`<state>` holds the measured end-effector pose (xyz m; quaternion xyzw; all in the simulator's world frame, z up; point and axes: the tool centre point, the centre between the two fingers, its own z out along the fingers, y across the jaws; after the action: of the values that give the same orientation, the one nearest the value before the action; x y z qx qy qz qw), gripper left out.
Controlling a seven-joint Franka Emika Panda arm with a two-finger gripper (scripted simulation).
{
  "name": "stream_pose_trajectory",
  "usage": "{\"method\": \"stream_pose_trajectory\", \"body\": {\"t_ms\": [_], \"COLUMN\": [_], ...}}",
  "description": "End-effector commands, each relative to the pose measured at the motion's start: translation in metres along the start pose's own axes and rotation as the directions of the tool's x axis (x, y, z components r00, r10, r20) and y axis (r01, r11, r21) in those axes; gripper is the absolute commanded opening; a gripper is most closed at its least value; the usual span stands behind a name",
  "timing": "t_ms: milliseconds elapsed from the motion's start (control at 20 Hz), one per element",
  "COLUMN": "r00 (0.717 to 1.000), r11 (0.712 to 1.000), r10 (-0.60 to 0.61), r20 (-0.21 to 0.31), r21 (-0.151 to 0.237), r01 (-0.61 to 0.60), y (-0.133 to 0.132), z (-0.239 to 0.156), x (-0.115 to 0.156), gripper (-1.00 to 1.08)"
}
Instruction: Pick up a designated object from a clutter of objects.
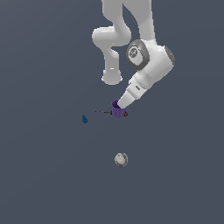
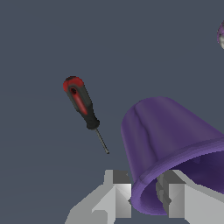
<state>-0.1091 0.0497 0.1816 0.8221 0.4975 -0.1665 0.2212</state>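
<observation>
Pinching the rim wall of the purple cup (image 2: 170, 140) between the fingers (image 2: 144, 192), one inside, one outside, mid-desk beside the screwdriver (image 2: 83, 107). Grasp apparently made; lifting clear left. Cannot tell whether off the desk (image 1: 43, 183) yet.
</observation>
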Motion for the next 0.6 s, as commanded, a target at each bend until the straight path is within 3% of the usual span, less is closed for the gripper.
{"method": "stream_pose_trajectory", "body": {"t_ms": [0,550], "r00": [1.000,1.000], "r11": [1.000,1.000], "r10": [0.000,-0.001], "r20": [-0.002,-0.003], "r21": [0.001,0.001], "r01": [0.000,0.001], "y": [0.004,0.022], "z": [-0.025,-0.129], "x": [-0.014,-0.071], "gripper": [-1.00,-1.00]}}
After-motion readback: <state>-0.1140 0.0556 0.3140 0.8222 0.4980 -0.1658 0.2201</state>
